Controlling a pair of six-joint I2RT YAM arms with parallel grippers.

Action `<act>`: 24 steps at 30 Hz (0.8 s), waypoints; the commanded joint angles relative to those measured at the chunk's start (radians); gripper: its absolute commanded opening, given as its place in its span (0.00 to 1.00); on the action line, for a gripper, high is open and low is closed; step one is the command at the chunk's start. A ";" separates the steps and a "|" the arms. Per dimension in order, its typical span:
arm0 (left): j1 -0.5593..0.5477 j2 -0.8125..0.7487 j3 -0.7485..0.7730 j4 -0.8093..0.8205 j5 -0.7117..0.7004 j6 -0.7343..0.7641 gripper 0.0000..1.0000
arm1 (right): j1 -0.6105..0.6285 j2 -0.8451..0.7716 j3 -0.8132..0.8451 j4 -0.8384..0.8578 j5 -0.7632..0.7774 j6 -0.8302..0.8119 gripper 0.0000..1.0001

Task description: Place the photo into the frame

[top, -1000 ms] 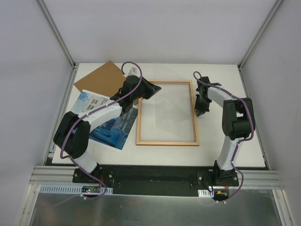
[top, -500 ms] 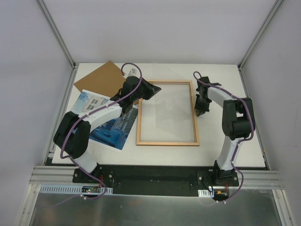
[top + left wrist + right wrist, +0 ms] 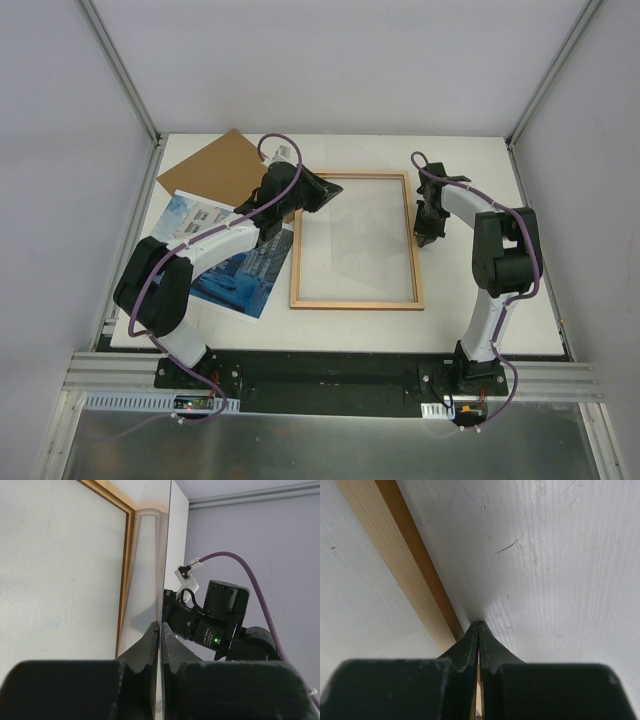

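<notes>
Left fingers (image 3: 159, 630) pinching pane (image 3: 345, 250), frame (image 3: 356, 301) lengthwise away from bases

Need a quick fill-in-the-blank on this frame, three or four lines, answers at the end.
1. The photo lies on the table to the ____ of the frame, partly under the left arm.
2. The left gripper is shut on the edge of a thin clear ____.
3. The right gripper has its tips at the frame's ____ rail.
4. The plain brown board lies at the table's far-____ corner.

Missing words: left; pane; right; left
</notes>
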 commanded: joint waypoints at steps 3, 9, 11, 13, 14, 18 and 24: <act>-0.016 -0.030 0.030 0.039 -0.003 -0.026 0.00 | 0.012 0.009 0.028 -0.014 -0.012 0.002 0.01; -0.016 -0.026 0.038 0.039 -0.003 -0.034 0.00 | 0.012 0.010 0.031 -0.016 -0.011 0.000 0.01; -0.016 -0.028 0.041 0.037 -0.009 -0.031 0.00 | 0.012 0.010 0.028 -0.017 -0.007 -0.001 0.01; -0.016 -0.031 0.044 0.034 -0.015 -0.031 0.00 | 0.010 0.007 0.028 -0.019 -0.010 -0.004 0.01; -0.014 -0.033 0.047 0.032 -0.015 -0.031 0.00 | 0.010 0.009 0.028 -0.019 -0.010 -0.004 0.01; -0.014 -0.034 0.055 0.031 -0.026 -0.035 0.00 | 0.003 0.003 0.027 -0.017 -0.023 -0.007 0.01; -0.013 -0.033 0.055 0.032 -0.028 -0.037 0.00 | -0.013 -0.011 0.015 -0.008 -0.055 -0.012 0.01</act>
